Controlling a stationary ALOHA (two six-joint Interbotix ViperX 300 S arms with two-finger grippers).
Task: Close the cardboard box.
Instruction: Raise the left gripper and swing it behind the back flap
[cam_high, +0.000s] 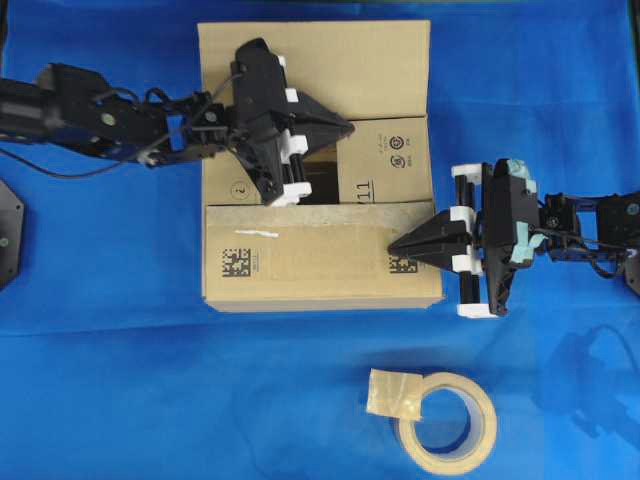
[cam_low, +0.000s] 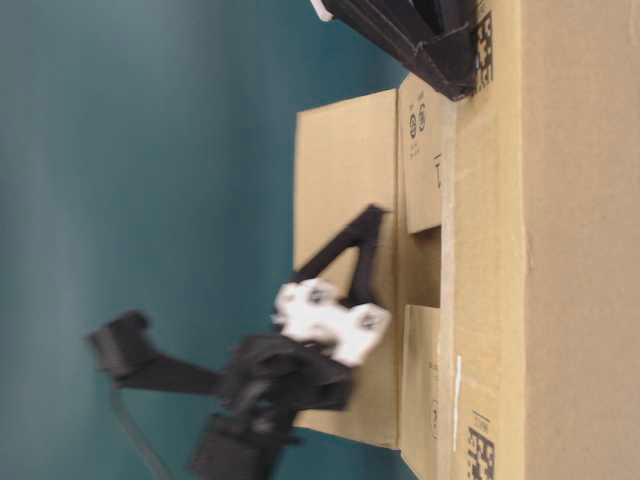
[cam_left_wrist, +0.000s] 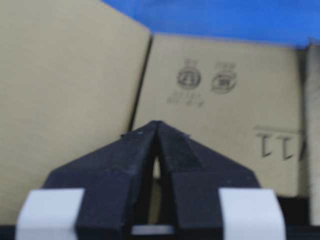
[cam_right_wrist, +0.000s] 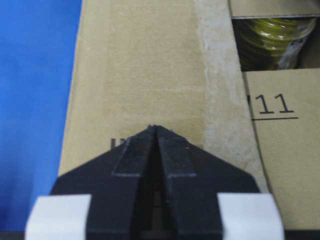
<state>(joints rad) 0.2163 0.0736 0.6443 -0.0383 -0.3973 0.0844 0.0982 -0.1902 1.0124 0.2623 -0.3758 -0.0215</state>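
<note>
1. I find the left gripper (cam_high: 345, 127) with its fingers pressed together on nothing, the tips poised above the middle of the cardboard box (cam_high: 318, 165), near the crease of the far long flap (cam_high: 330, 65). That flap is still open, spread outward; contact cannot be confirmed.

2. I find the right gripper (cam_high: 395, 247) likewise drawn to a point with nothing between its fingers, the tips over the near long flap (cam_high: 300, 262) beside a square printed code (cam_high: 402, 264) at the box's right end.

3. The box sits on the blue cloth (cam_high: 120, 380), its near flap already down. Between the two long flaps a gap shows the short end flaps (cam_high: 385, 165) folded in and a dark opening; the right wrist view shows something yellow (cam_right_wrist: 272, 40) inside.

4. Handling judgement: corrugated board, stiff across the panel, light, hinging only at its creases and likely to spring back. The faces look smooth, so pinching offers little; I would push flat with closed tips near the free edge, away from the crease.

5. A tape roll (cam_high: 447, 422) lies on the cloth in front of the box, well apart from it.
</note>
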